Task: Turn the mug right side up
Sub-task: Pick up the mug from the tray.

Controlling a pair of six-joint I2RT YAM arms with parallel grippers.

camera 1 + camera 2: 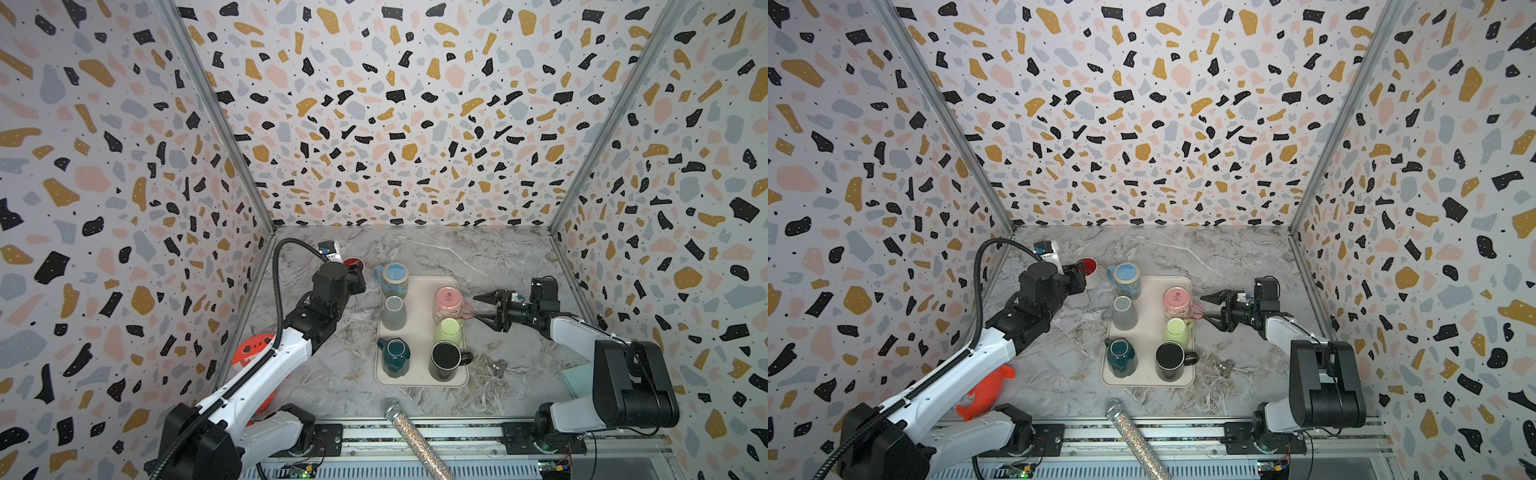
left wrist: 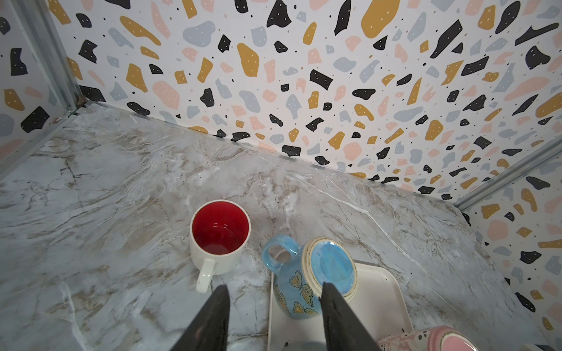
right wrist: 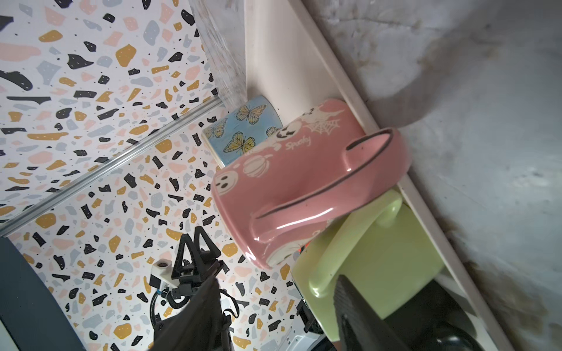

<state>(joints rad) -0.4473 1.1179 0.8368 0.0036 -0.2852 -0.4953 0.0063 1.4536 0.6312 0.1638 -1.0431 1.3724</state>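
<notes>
- Pink ceramic ghost-print mug (image 1: 448,303) stands upside down at the far right of the cream plastic tray (image 1: 422,384).
- Right gripper (image 1: 477,308): jaws apart, empty, just beside the mug's handle.
- Left gripper (image 2: 275,288): jaws partly spread, empty, above the marble tabletop (image 2: 121,182).

Pink mug (image 1: 448,303) handle juts toward bare table (image 1: 519,266) (green mug (image 1: 449,331) crowds it closely).

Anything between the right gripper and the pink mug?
Nothing visible. The right gripper, jaws open, faces the handle of the pink mug with only open space between. The green mug stands close beside that handle.
</notes>
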